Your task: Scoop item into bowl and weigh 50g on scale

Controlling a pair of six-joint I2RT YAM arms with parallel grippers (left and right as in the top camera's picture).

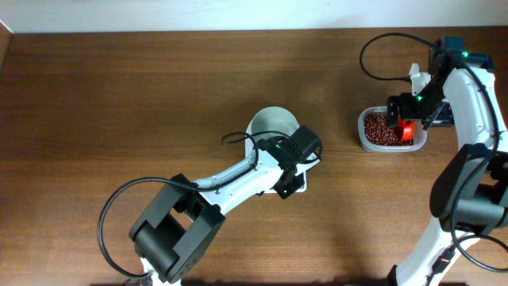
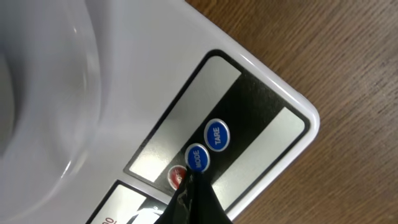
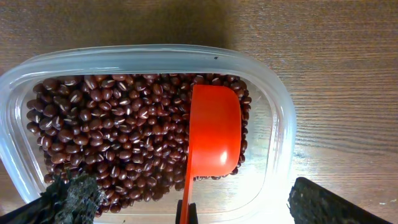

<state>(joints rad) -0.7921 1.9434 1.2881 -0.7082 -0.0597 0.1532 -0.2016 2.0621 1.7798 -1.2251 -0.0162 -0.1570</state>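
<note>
The white bowl (image 1: 274, 123) stands on the white scale (image 1: 290, 187) at mid-table. My left gripper (image 1: 305, 151) is over the scale's front edge. In the left wrist view it (image 2: 190, 180) is shut, and its tip touches the panel between the red button and the blue MODE button (image 2: 197, 158). The bowl's wall (image 2: 43, 93) shows at left and the scale's top (image 2: 186, 43) beside it. The red-brown beans (image 3: 118, 130) fill a clear tub (image 3: 283, 124) at the right (image 1: 369, 139). An orange-red scoop (image 3: 214, 127) lies on them. My right gripper (image 3: 193, 190) is open, one finger each side of the scoop's handle.
Bare wooden tabletop (image 1: 119, 87) surrounds the scale and the tub. The blue TARE button (image 2: 216, 134) sits beside MODE. The right arm (image 1: 476, 103) and its cables stand at the table's right edge. The left arm (image 1: 206, 191) crosses the front middle.
</note>
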